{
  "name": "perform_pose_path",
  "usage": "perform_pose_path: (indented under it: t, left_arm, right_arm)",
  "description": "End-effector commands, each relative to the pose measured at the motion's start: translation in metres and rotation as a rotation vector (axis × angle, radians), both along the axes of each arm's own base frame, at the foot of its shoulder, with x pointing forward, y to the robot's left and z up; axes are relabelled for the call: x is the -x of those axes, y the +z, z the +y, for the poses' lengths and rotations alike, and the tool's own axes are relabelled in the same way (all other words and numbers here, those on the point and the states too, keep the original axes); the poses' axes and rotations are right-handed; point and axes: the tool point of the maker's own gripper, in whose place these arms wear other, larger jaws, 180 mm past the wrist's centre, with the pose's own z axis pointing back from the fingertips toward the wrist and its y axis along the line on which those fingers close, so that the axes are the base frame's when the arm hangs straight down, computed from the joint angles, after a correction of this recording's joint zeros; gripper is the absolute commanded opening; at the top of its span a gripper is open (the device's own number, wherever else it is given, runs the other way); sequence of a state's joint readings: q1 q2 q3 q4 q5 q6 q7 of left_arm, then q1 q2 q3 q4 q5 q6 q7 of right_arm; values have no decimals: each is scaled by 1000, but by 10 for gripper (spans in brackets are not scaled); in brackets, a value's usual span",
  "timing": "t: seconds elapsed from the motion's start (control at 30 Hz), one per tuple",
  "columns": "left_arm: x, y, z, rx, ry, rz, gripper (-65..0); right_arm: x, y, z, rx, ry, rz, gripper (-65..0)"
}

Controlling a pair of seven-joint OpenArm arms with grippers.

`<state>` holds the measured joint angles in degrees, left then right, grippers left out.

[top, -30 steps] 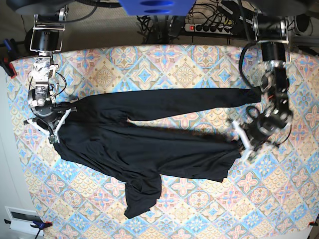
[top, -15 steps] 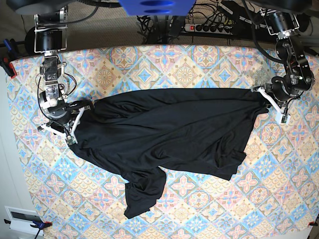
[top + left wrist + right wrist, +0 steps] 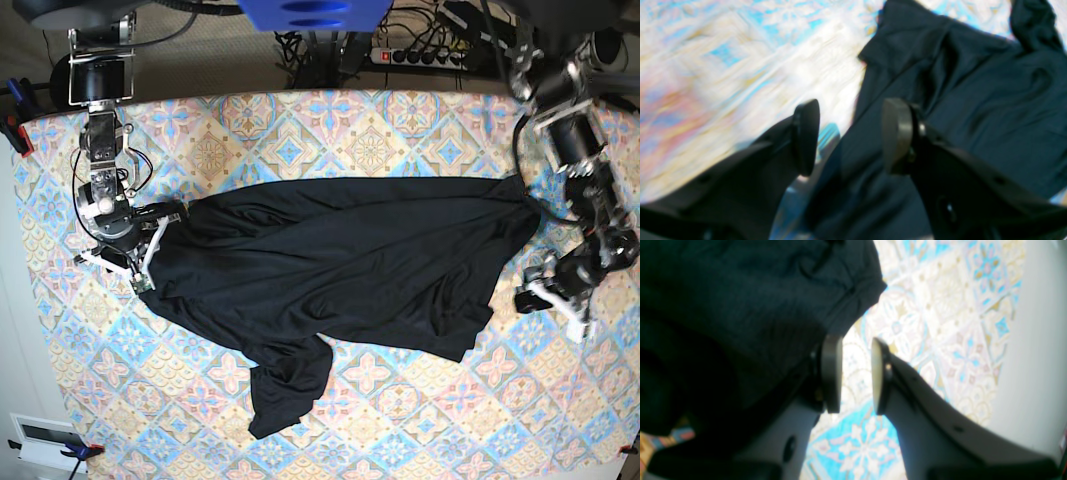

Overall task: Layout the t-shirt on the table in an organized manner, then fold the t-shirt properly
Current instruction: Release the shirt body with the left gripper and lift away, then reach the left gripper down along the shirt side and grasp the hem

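Sprawling in soft, rumpled black folds, the t-shirt [image 3: 330,270] covers the diamond-tiled table [image 3: 400,420], while the left hand [image 3: 848,136] and right hand [image 3: 857,375] gape empty.

The t-shirt [image 3: 330,265] covers the table's [image 3: 400,130] middle, nearly spanning left to right edges. Bare cloth lies along the far edge, near edge and both near corners.

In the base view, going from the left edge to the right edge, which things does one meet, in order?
Right gripper → t-shirt → left gripper, only the t-shirt lying on the table.
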<state>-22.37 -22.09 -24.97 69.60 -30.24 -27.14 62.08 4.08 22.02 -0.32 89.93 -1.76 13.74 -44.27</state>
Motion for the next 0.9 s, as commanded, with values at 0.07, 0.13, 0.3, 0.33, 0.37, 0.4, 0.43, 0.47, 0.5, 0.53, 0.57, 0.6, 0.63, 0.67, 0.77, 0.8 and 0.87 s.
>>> perform_pose_path:
  t: [0.07,0.13,0.3,0.33,0.37,0.4,0.43,0.47,0.5,0.53,0.57,0.6,0.63,0.67,0.77,0.8,0.87]
  left_arm:
    - [-47,16,-10,65,48,-80,-375]
    - [-68,13,-30,100,46,-87,-375]
    - [-98,1,-69,143,46,-103,-375]
    - [-100,-4,-74,142,45,-99,-375]
    - [-102,-7,-79,143,46,-100,-375]
    - [-103,-13,-82,144,54,-91,-375]
    - [-105,-18,-83,145,71,-83,-376]
    - [-104,-25,-82,142,103,-68,-376]
    - [-105,-30,-79,140,143,-64,-376]
    - [-106,-34,-76,140,180,-63,-376]
    - [-106,-37,-73,139,210,-65,-376]
    - [-107,-39,-69,135,238,-72,-376]
    - [-107,-41,-65,132,267,-75,-376]
    - [-107,-43,-60,127,301,-77,-376]
    - [-107,-47,-48,116,385,-87,-376]
    - [-108,-45,-44,111,406,-98,-376]
    - [-110,-45,-52,118,413,-106,-375]
  right_arm:
    - [-14,26,-2,17,14,-79,-505]
    - [-14,26,-2,17,14,-79,-505]
    - [-14,26,-2,17,14,-79,-505]
    - [-14,26,-2,17,14,-79,-505]
    - [-14,26,-2,17,14,-79,-505]
    - [-14,27,-2,17,13,-80,-505]
    - [-14,27,-2,17,13,-80,-505]
    - [-14,27,-2,17,13,-80,-505]
    - [-14,27,-2,17,13,-80,-505]
    - [-14,27,-3,17,11,-80,-505]
    - [-14,27,-3,17,11,-80,-505]
    - [-14,26,-3,15,11,-79,-505]
    - [-14,26,-3,15,11,-79,-505]
    - [-13,25,-3,15,9,-76,-505]
    - [-13,24,-4,15,8,-72,-505]
    - [-13,24,-4,15,7,-72,-505]
    - [-13,24,-4,15,7,-72,-505]
